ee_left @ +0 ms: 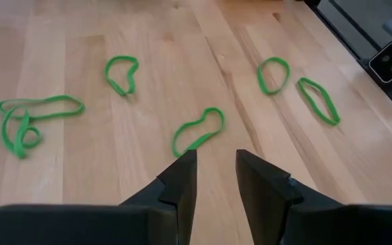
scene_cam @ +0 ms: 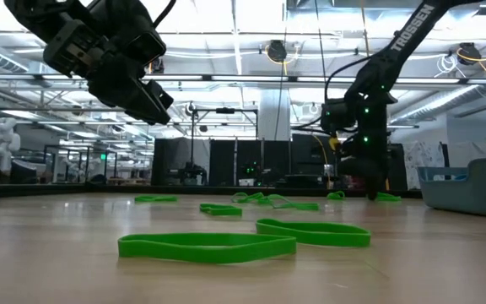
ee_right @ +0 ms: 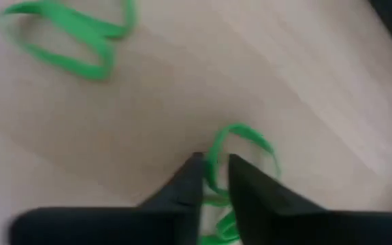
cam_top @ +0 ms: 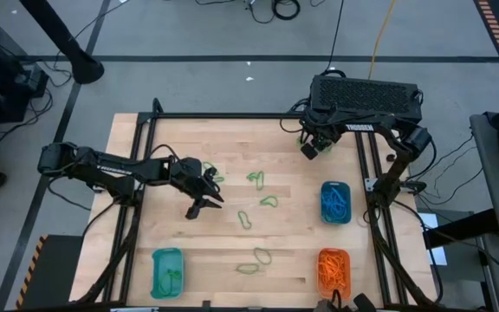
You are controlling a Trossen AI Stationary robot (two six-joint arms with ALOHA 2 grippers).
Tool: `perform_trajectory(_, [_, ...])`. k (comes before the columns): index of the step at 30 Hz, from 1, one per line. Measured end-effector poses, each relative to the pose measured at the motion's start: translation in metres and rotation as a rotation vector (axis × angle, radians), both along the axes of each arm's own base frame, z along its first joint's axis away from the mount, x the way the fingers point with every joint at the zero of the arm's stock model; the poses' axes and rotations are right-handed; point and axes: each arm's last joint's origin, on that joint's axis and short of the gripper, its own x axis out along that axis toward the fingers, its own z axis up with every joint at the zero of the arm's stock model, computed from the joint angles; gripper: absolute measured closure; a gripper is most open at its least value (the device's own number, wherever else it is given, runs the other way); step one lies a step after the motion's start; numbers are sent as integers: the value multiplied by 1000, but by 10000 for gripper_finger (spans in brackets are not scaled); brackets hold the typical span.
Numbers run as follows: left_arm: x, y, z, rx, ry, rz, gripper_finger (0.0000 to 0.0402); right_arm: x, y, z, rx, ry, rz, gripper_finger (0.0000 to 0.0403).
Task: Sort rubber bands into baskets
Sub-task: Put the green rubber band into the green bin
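Several green rubber bands (cam_top: 255,179) lie flat and scattered on the wooden table. Two teal-blue baskets (cam_top: 167,271) (cam_top: 335,201) and an orange basket (cam_top: 333,269) stand near the front and right, each with bands inside. My left gripper (ee_left: 216,170) hovers open above the table's left middle (cam_top: 206,202), with a green band (ee_left: 197,131) on the wood ahead of it. My right gripper (ee_right: 215,180) is down at the far right of the table (cam_top: 308,147), closing on a green rubber band (ee_right: 243,136). My right gripper has one strand of the green band's loop (ee_right: 213,163) between its two fingertips. The fingers come steeply from above, down at the table top (scene_cam: 376,192). The rest of the loop (ee_right: 257,139) spreads out on the wood beyond the fingers.
Another green band (ee_right: 73,41) lies close to my right gripper. Black frame rails (cam_top: 145,165) run along the table's left and right sides. Two bands (scene_cam: 209,245) lie near the front edge between the baskets.
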Motion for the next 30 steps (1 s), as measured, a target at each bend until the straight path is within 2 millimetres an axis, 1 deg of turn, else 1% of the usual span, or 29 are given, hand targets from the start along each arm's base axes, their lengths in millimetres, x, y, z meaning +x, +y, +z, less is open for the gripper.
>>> perform_trajectory(1, [0,0,0,0,0,0,292,-1,0,1,-8,8,-2,369])
perform_trajectory(2, [0,0,0,0,0,0,292,-2,-1,1,-17,22,-3,385])
perform_trajectory(3, [0,0,0,-1,0,0,292,-3,-1,2,-18,23,-4,392])
perform_trajectory(9, [0,-1,0,-18,-3,-21,292,-3,3,14,-4,-39,10,400])
perform_trajectory(13, [2,-1,3,-16,-30,-21,292,-3,9,31,10,-151,37,401])
perform_trajectory(17, [6,-2,10,-10,-127,-30,292,1,21,54,29,-301,99,402])
perform_trajectory(20, [11,-6,18,-5,-225,-47,292,10,35,71,66,-463,188,402])
perform_trajectory(23, [16,-10,25,1,-322,-59,292,28,55,86,139,-660,327,402])
perform_trajectory(25, [19,-12,30,3,-384,-31,292,42,70,94,187,-778,439,402])
perform_trajectory(28, [25,-13,34,9,-451,55,292,62,97,101,237,-889,632,403])
perform_trajectory(30, [27,-13,36,16,-493,93,292,72,115,104,235,-919,743,403])
